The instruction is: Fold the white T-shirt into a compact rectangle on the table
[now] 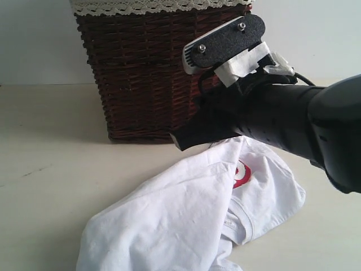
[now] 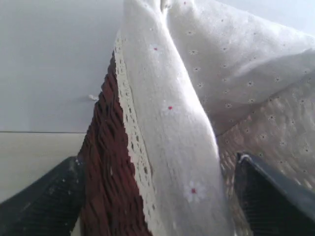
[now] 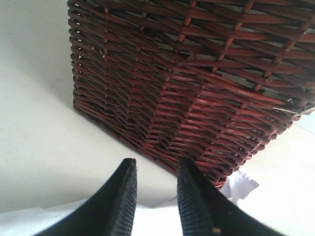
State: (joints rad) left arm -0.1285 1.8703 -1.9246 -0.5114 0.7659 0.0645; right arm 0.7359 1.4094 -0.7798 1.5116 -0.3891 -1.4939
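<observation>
The white T-shirt (image 1: 180, 214) lies crumpled on the worktop (image 1: 45, 186), just in front of the basket (image 1: 141, 73). The right tool (image 3: 157, 164) is high above the T-shirt, narrow; I cannot tell if cloth is pinched. The left tool (image 2: 152, 167) gapes wide astride the basket's liner (image 2: 172, 123).

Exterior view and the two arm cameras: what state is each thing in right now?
T-shirt: crumpled in a heap on the table, not folded.
Basket: upright on the table.
Liner: draped over the basket's rim.
Left jaws: wide apart, the lined rim seen between them, holding nothing.
Right jaws: a narrow gap, high over the T-shirt; whether they grip it cannot be told.
</observation>
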